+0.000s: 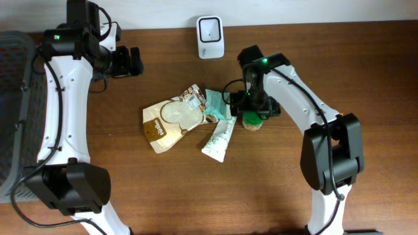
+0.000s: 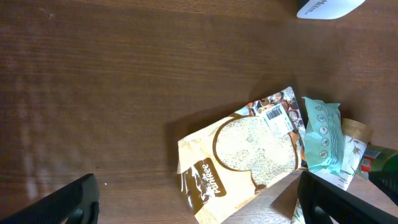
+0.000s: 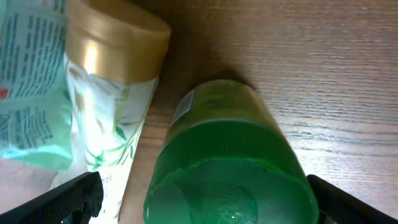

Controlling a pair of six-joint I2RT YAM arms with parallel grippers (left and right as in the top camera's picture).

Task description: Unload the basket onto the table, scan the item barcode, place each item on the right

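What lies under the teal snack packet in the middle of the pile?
The teal snack packet overlaps the right edge of the brown-and-cream grain pouch and the white-green tube's gold cap. Anything else beneath it is covered.

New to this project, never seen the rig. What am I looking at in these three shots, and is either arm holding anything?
Two white robot arms work at a wooden table. One picture looks down from above; the other two come from cameras on each wrist.

In the overhead view, a white barcode scanner stands at the table's far edge. Mid-table lies a brown pouch with a barcode label, a teal packet, a pale green tube and a green bottle.

The left gripper hangs open, away from the items, holding nothing. The right gripper is open directly over the bottle, its fingers either side in the right wrist view, but not closed on it.
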